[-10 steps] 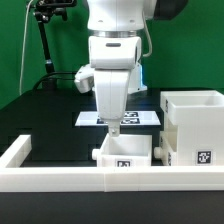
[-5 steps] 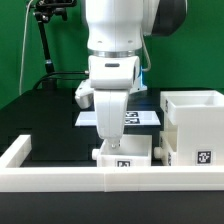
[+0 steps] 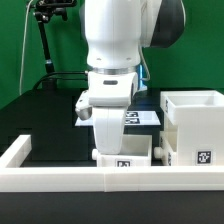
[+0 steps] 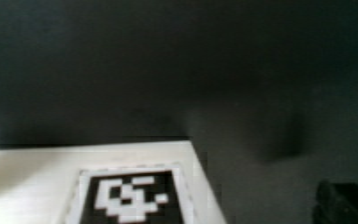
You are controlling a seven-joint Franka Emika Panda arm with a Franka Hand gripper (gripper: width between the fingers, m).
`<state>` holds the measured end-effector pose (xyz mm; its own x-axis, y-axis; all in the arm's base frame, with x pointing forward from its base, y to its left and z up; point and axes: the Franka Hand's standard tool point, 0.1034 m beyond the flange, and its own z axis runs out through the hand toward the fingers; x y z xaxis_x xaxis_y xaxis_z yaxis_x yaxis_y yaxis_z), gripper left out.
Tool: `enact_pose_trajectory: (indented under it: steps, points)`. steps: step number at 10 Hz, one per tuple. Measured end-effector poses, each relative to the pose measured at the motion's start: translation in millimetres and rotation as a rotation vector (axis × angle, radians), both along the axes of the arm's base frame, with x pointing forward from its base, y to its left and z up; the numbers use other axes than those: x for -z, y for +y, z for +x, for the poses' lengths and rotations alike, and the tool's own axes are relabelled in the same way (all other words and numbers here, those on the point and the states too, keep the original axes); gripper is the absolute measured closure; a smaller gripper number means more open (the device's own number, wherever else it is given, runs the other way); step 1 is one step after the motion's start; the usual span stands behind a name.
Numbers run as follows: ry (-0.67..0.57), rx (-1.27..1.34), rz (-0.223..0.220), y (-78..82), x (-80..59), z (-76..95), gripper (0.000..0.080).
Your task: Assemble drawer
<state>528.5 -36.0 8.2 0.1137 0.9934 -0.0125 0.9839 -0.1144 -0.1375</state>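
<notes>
At the gripper (image 3: 112, 150), which we see lowered over the small tray (image 3: 124, 163) against the low white border wall (image 3: 60, 181), the fingertips are masked by the arm's own body in the exterior view and fall outside the wrist view, so we cannot tell whether they are spread, pressed together, or pinching the tray. Outward from there, the tray stands with its tagged face toward the exterior camera, just beside the tall housing (image 3: 195, 128), which stands apart at the exterior view's right with its top open. Behind the arm, the marker board (image 3: 143, 117) lies flat on the dark table (image 3: 45, 115). We judge the assembly to be at an early stage: the tray is outside the housing, and inserting it remains to be done. A second tray sits in the housing's lower opening. Blurred throughout, the wrist view shows only a white surface bearing a square tag (image 4: 133, 194) against a dark ground.
</notes>
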Motion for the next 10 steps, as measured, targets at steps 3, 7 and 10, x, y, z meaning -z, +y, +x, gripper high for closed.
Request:
enact_pose_trajectory:
  steps: [3,7,10]
  points:
    - [0.0,-0.001,0.0,-0.1,0.1,0.0,0.0419]
    - [-0.018,0.001,-0.002,-1.1,-2.1,4.3,0.0715]
    - [-0.022,-0.001,-0.003,-1.5,-3.8,4.9,0.0715]
